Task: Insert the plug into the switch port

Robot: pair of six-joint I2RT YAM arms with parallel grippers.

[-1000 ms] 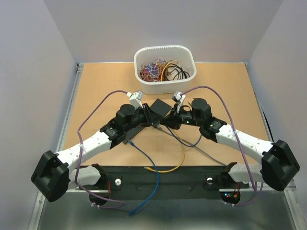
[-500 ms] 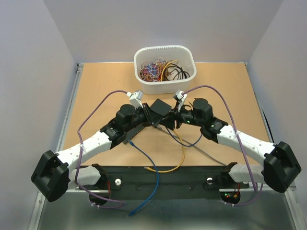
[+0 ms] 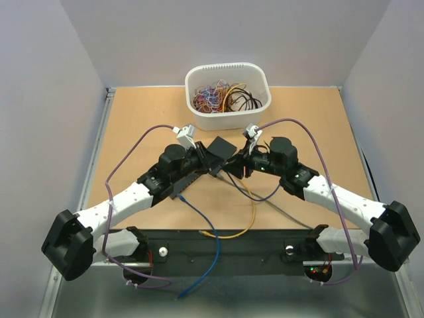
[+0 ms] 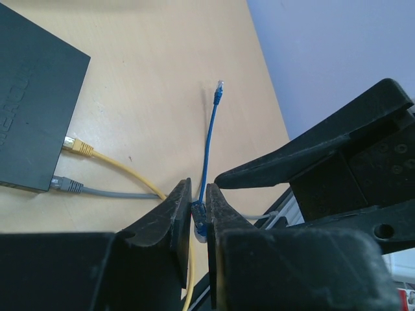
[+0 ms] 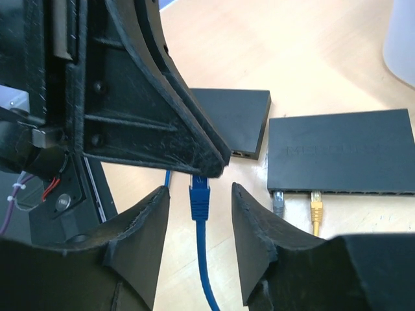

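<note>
While the left fingers (image 4: 170, 217) are clenched on what appears to be the nose end of the blue plug (image 5: 199, 197), its boot and blue cable (image 4: 209, 139) stick out past their tips. Held this way the plug could hardly enter a port, so I read this as a hand-over. The right fingers (image 5: 139, 240) are released, standing apart on either side of the plug's boot without touching it. They seem placed to close on the boot and leave the nose free.

Plug and both pairs of fingers hang over the middle of the surface (image 3: 132, 126), just on the near side of the black network switch (image 5: 340, 152). On the switch's near face a grey plug (image 5: 278, 202) and a yellow plug (image 5: 316, 208) already fill two ports, so an empty port beside them is the likely target. A smaller black box (image 5: 237, 126) lies beside the switch.
</note>
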